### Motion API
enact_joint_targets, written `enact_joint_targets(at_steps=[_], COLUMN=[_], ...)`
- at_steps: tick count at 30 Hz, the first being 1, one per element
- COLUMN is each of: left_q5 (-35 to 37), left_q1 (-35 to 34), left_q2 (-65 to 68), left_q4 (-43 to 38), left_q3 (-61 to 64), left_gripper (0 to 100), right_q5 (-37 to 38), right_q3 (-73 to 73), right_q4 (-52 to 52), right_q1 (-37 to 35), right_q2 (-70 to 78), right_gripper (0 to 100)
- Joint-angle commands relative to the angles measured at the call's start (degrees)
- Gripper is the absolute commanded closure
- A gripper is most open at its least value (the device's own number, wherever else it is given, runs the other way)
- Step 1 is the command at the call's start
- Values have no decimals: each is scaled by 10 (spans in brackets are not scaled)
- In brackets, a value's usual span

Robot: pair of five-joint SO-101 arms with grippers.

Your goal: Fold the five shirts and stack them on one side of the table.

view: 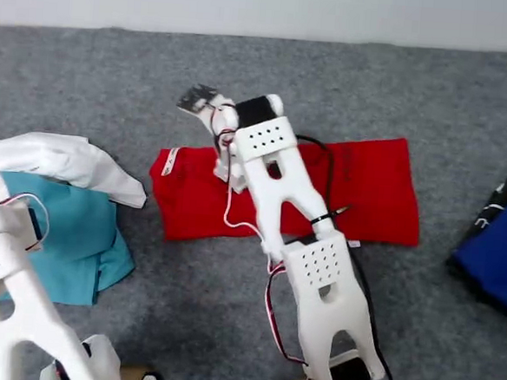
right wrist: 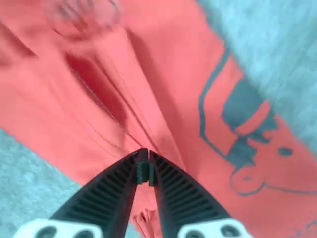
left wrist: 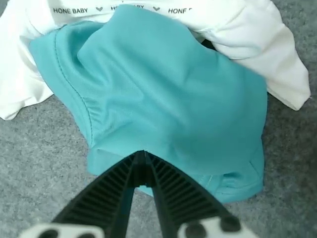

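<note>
A red shirt [view: 366, 194] lies spread as a wide band in the middle of the table. My right gripper [view: 231, 178] comes down on its left part. In the right wrist view its jaws [right wrist: 142, 159] are shut on a ridge of the red shirt [right wrist: 74, 114], and creases run to the tips. A teal shirt [view: 77, 230] lies crumpled at the left, with a white shirt [view: 60, 159] bunched along its far edge. My left gripper [left wrist: 143, 159] hangs shut just above the teal shirt [left wrist: 173, 89], nothing visible between its fingers. A blue shirt [view: 497, 246] sits at the right edge.
The table is covered in grey carpet [view: 185, 298]. The right arm's cables [view: 320, 164] trail over the red shirt. A dark item [view: 499, 197] lies against the blue shirt. Bare carpet stretches along the back and between the red and blue shirts.
</note>
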Motion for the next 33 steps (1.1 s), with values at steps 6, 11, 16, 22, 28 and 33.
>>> enact_joint_targets(at_steps=[6, 11, 16, 22, 28, 33], left_q5=[-5, -5, -5, -11, -69, -75], left_q1=[-1, -1, -1, 0, 0, 0], left_q2=[-16, -16, -16, -16, -15, -11], left_q4=[6, 46, 93, 119, 120, 118], left_q3=[-24, -66, -83, -84, -84, -80], left_gripper=[998, 998, 998, 998, 998, 998], right_q5=[-9, -69, -120, -143, -145, -146], right_q3=[-40, 68, 211, 279, 277, 277], right_q4=[26, 26, 24, 22, 0, -42], right_q1=[7, 73, 165, 274, 351, 407], right_q2=[-81, -186, -294, -323, -264, -206], right_gripper=[989, 989, 987, 878, 762, 761])
